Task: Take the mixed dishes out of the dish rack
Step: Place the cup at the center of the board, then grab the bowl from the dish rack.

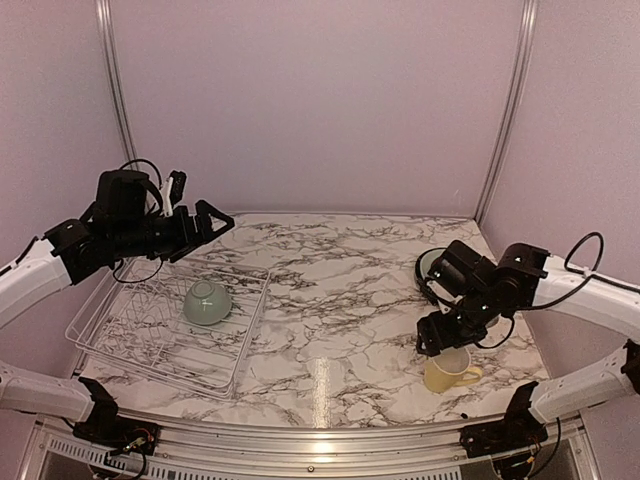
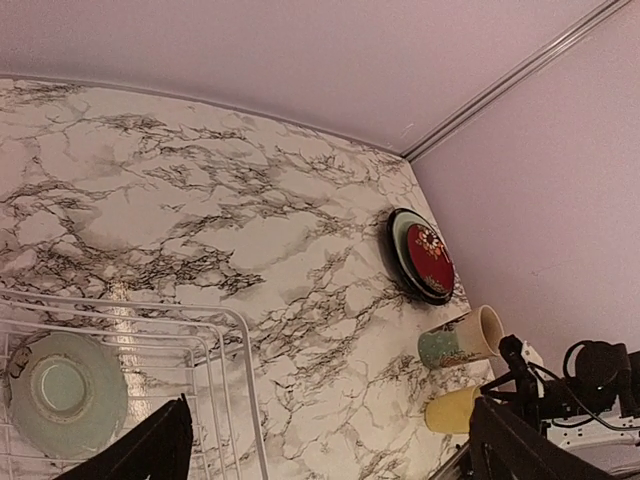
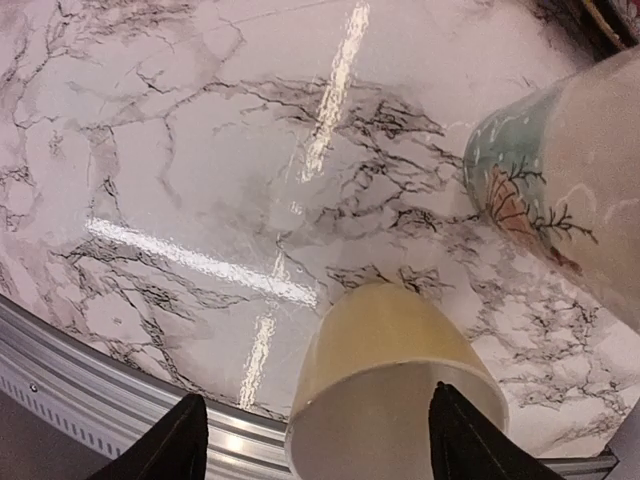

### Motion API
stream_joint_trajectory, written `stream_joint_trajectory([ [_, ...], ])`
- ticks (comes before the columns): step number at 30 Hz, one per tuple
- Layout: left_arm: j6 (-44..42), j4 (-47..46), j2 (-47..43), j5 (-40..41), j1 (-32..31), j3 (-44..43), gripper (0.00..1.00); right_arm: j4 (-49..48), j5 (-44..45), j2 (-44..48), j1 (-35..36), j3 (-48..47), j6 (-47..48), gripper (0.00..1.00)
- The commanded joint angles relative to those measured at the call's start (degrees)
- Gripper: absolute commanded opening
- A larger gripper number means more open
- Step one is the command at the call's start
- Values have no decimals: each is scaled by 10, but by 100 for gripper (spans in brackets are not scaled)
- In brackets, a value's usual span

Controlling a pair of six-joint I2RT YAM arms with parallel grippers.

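Right gripper [image 3: 320, 440] spread — pale yellow mug [image 3: 390, 370] sits between its fingers [image 3: 175, 445].

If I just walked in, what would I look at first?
Probably the pale green bowl, sitting upside down all alone in the white wire rack on the left. Next, the yellow mug near the front right edge of the table, with the right tool open just over it. A red plate tops a stack in the far right corner.

Glossy marble-patterned tabletop [image 1: 340, 300]; white wire dish rack [image 1: 150, 345]; smooth, glazed-looking pale yellow mug [image 3: 390, 400] and small pale green bowl [image 1: 207, 303].
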State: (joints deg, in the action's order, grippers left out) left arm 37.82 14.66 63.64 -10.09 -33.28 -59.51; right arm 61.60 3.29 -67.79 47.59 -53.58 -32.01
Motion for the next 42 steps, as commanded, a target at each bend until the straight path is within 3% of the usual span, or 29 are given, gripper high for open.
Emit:
stream_joint_trajectory([
  [1,-36,91,-23,72,-1,-4,99,20,19,32,-3,-57,14,79],
  [10,-57,199,-24,174,-1,0,98,17,47,21,-4,-155,67,82],
  [15,-66,245,26,206,-1,-17,98,-70,41,1,-10,-201,118,82],
  [26,-92,293,212,243,1,-92,99,-329,-153,-103,-9,-236,158,80],
  [36,-96,295,283,261,10,-102,98,-346,-161,-132,-4,-223,163,79],
  [42,-105,277,300,241,20,-101,88,-345,-169,-144,-2,-220,163,79],
])
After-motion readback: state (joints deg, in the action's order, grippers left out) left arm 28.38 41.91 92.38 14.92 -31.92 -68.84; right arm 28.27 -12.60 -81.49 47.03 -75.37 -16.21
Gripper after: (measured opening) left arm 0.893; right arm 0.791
